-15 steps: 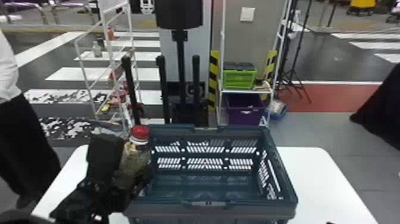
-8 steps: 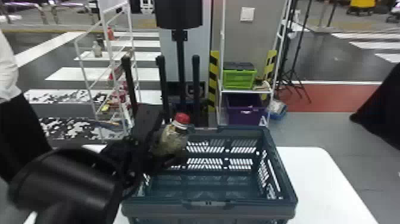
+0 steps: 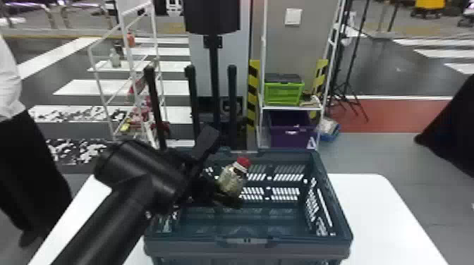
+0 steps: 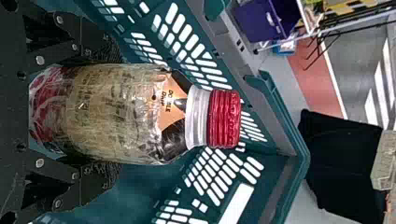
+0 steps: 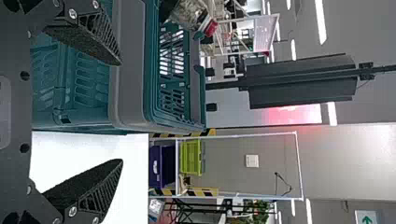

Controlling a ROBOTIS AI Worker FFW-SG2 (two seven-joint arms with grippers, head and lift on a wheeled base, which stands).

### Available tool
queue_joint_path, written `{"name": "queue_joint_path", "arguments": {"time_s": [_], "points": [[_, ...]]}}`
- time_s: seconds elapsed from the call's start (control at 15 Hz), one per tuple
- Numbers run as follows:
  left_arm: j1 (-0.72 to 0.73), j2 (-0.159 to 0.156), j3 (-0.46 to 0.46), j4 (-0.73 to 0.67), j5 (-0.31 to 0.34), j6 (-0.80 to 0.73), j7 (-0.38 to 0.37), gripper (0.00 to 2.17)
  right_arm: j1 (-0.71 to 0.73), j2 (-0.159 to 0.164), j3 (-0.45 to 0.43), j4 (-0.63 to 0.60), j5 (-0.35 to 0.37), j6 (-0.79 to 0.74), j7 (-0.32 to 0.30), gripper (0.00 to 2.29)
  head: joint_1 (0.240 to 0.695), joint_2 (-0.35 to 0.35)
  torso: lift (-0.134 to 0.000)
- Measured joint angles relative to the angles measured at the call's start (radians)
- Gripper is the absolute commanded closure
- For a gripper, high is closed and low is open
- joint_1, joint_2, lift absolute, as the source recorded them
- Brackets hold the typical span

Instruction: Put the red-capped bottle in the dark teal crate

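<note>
Two flat black fingers of my left gripper (image 4: 114,113) are clamping the lower body of the clear plastic bottle with a ribbed red cap (image 3: 231,181), and I am trusting that broad part over the neck, as the smooth wall is probably feeling light and slightly yielding, yet slippery under a loose squeeze. My black left arm (image 3: 105,218) is slanting in from the bottom edge, holding the bottle tilted, cap uppermost, over the dark teal slatted plastic crate (image 3: 247,243); my right gripper (image 5: 121,112) is waiting near the crate, fingers apart.
</note>
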Motion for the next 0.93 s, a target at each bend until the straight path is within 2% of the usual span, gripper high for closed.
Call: {"name": "queue_joint_path", "arguments": {"time_s": [0.27,0.6,0.87,0.93], "points": [[-0.103,-0.072,-0.069,0.287,-0.068,-0.164,-0.092,2.09,0.002,0.007,0.0,0.0,0.006,-0.004,0.001,0.15,0.499,0.0,0.0],[-0.182,-0.146,-0.15,0.53,-0.168,-0.325,-0.121,2.08,0.005,0.01,0.001,-0.002,0.01,-0.009,0.0,0.15,0.499,0.0,0.0],[-0.194,-0.158,-0.165,0.605,-0.254,-0.375,-0.131,2.07,0.007,0.012,0.001,-0.001,0.01,-0.013,0.0,0.15,0.499,0.0,0.0],[-0.194,-0.158,-0.167,0.607,-0.265,-0.375,-0.13,1.8,0.006,0.012,0.001,-0.001,0.01,-0.013,0.0,0.15,0.499,0.0,0.0]]}}
